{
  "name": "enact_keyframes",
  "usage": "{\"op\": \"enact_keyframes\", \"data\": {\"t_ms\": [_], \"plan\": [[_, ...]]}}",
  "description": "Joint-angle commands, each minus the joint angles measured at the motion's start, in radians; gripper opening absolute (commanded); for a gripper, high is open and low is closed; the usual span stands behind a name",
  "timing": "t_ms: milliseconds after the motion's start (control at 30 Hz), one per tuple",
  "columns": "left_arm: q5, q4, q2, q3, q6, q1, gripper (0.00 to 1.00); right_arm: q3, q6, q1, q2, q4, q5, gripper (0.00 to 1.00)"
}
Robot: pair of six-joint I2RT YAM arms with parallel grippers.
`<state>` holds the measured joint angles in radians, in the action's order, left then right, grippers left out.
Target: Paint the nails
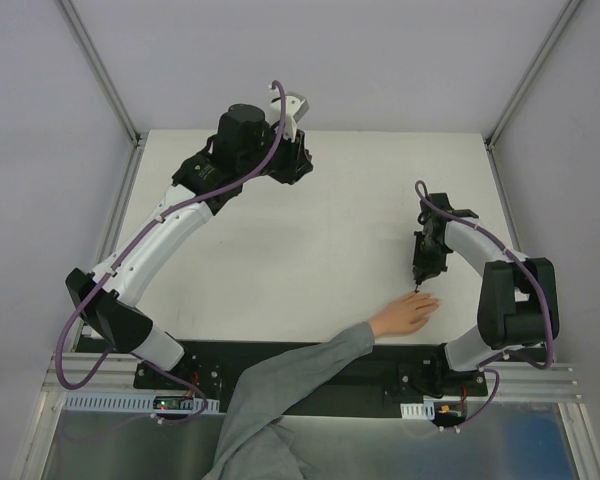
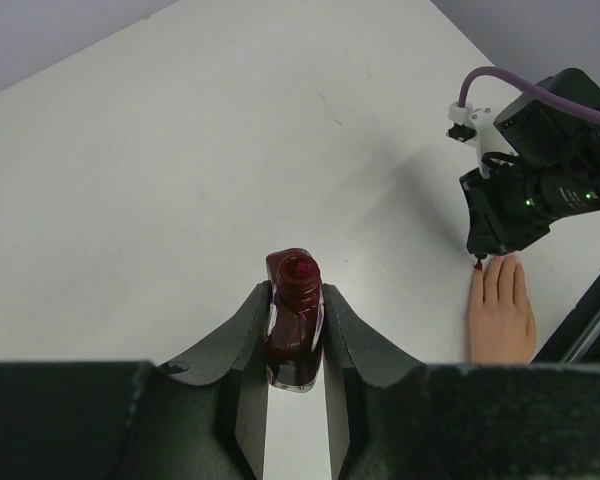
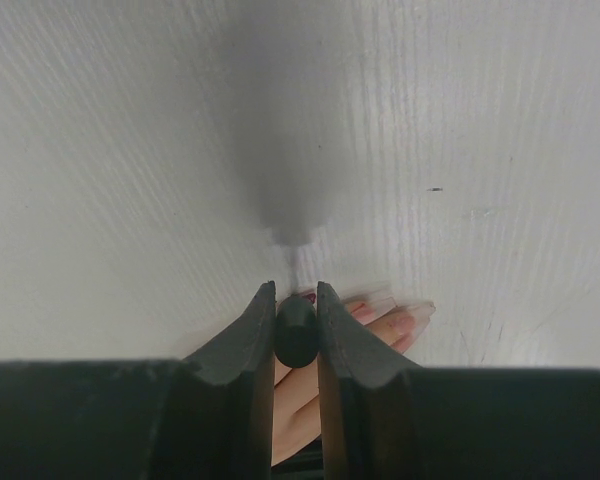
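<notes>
At flat hand point(image 1: 405, 315), right arm point(image 1: 480, 245) angled down

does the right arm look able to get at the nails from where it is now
Probably yes: the right claw, shut on the brush handle, hangs just above the nails of the hand lying flat on the table, with nothing in between.

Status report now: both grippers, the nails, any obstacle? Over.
Left gripper shut on open polish bottle. Right gripper shut on brush cap, tip at the nails, contact unclear. Hand flat on table. Nothing in the way.
</notes>
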<state>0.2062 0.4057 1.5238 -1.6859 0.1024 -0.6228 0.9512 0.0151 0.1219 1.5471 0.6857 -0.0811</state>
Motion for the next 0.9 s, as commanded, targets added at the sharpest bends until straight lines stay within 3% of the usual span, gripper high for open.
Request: {"op": "enact_keyframes", "data": {"t_ms": [0, 867], "plan": [[-0.013, -0.024, -0.048, 0.009, -0.013, -0.008, 0.0, -0.014, 0.02, 0.009, -0.056, 0.032, 0.007, 0.0], [-0.014, -0.025, -0.053, 0.014, -0.013, -0.008, 0.0, -0.028, 0.026, 0.007, -0.053, 0.046, -0.008, 0.01]]}}
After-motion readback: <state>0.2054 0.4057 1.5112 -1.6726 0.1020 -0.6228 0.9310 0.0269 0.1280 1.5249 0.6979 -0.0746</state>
